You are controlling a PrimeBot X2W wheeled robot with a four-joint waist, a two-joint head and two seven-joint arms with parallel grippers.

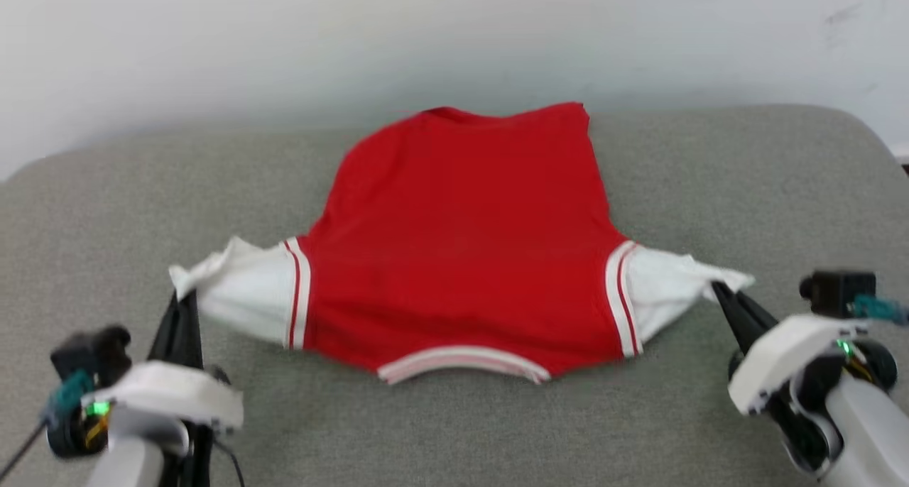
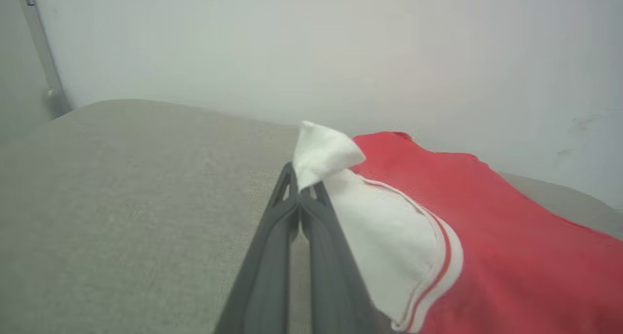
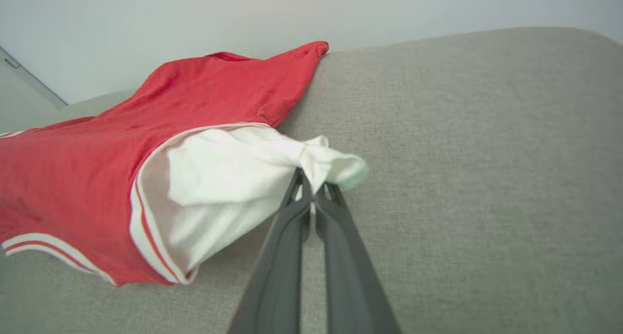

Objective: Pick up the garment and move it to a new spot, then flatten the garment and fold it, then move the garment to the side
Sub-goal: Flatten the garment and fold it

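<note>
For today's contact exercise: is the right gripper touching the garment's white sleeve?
Touching. In the right wrist view the right gripper is shut on the bunched white sleeve of the garment.

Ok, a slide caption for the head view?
Left end effector and right end effector pinch the white sleeves of a red jersey T-shirt stretched over a grey fabric cushion.

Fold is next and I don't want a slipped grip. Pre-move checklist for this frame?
1. Grip of left gripper on left sleeve: ok, shut on its tip.
2. Grip of right gripper on right sleeve: ok, shut on its tip.
3. Body of garment flat on grey cushion: not ok, its near part is held up between the grippers.
4. Straight far hem: not ok, its left corner looks drawn in.
5. Flat collar trim: ok, in a smooth curve.
</note>
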